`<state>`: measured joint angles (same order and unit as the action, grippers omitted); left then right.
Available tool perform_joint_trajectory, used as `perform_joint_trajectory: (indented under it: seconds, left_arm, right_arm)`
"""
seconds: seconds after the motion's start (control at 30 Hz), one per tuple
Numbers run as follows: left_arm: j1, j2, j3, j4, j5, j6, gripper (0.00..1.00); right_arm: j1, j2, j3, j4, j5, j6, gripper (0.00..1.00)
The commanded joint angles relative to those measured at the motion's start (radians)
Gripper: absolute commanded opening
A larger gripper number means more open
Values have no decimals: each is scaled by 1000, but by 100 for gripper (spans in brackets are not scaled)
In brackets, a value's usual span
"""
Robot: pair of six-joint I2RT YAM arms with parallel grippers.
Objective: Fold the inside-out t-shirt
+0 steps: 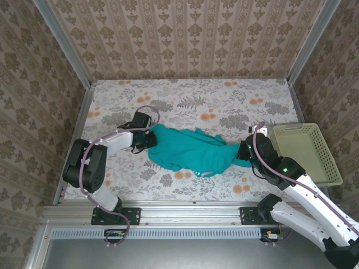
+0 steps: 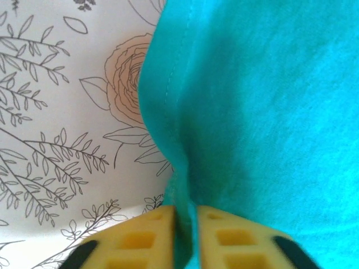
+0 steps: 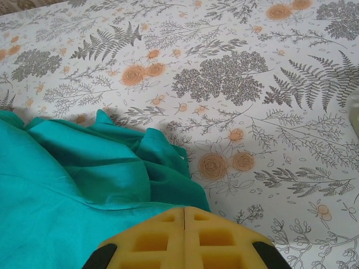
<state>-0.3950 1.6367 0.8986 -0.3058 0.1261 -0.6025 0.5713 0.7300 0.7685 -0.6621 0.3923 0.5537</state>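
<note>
2 wrist views are giving close detail that the overhead view is lacking. From above, the inside-out t-shirt (image 1: 190, 152) is lying rumpled across the middle of the bench (image 1: 224, 101). Its long axis is running left to right, with the broad end reaching the left end effector (image 1: 150, 140) and the narrowing end pointing at the right end effector (image 1: 245, 151). A pale yellow latticed plastic basket (image 1: 331, 168) is sitting at the bench's right edge.

Up close, the left end effector (image 2: 184, 216) is pinching a stitched fold of the inside-out t-shirt (image 2: 252, 112) between its yellow pads (image 2: 146, 238). The right end effector (image 3: 184, 214) is showing its pads pressed flush together, with soft teal folds (image 3: 84, 185) lying against and under them; whether any cloth is caught there I cannot tell. The fabric is looking matte and finely knitted, and the bench cover is carrying printed grey ferns and orange roses.
</note>
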Motion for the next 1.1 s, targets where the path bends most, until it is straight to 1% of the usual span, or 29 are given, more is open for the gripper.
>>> perform_joint_trajectory:
  seconds: [0.0,0.03,0.1,0.23,0.3,0.4,0.5,0.6,0.7,0.73,0.8,0.87,0.9,0.97,1.03,1.07]
  left_arm:
    - [6,-14,47,-32,-30,13,4]
    - [17,-31,56,-45,-26,18,0]
    - [46,-94,75,-76,-17,29,0]
    - [127,-339,198,-158,-1,57,0]
    - [135,-470,285,-184,-16,85,0]
    - [134,-689,347,-139,-33,112,0]
    - [137,-796,360,-146,-39,128,0]
    - [137,-821,296,-138,12,135,0]
    - [142,-751,242,-194,-34,125,0]
    - [150,-709,253,-228,-42,119,0]
    - [173,-604,296,-269,-19,119,0]
    - [185,-527,373,-314,-34,120,0]
    - [191,-501,425,-326,-24,128,0]
    - [190,-511,479,-281,32,146,0]
    - [183,-592,452,-160,75,152,0]
    - [182,-650,409,-91,67,145,0]
  right_arm:
    - [-13,-17,4,-31,30,-6,0]
    - [-18,-19,17,-37,30,-15,0]
    - [-32,-16,65,-52,28,-47,0]
    - [-66,0,280,-92,16,-146,0]
    - [-67,14,418,-122,22,-191,0]
    - [-68,6,596,-149,10,-235,0]
    - [-67,-19,683,-159,-35,-249,0]
    - [-66,-39,704,-166,-78,-242,0]
    - [-66,-40,645,-133,-47,-250,0]
    - [-66,-22,639,-137,-24,-253,0]
    - [-68,41,668,-162,26,-277,0]
    - [-68,99,734,-180,76,-307,0]
    - [-68,126,784,-186,93,-321,0]
    - [-68,162,889,-198,72,-338,0]
    - [-68,169,963,-190,8,-351,0]
    - [-68,160,984,-179,-26,-354,0]
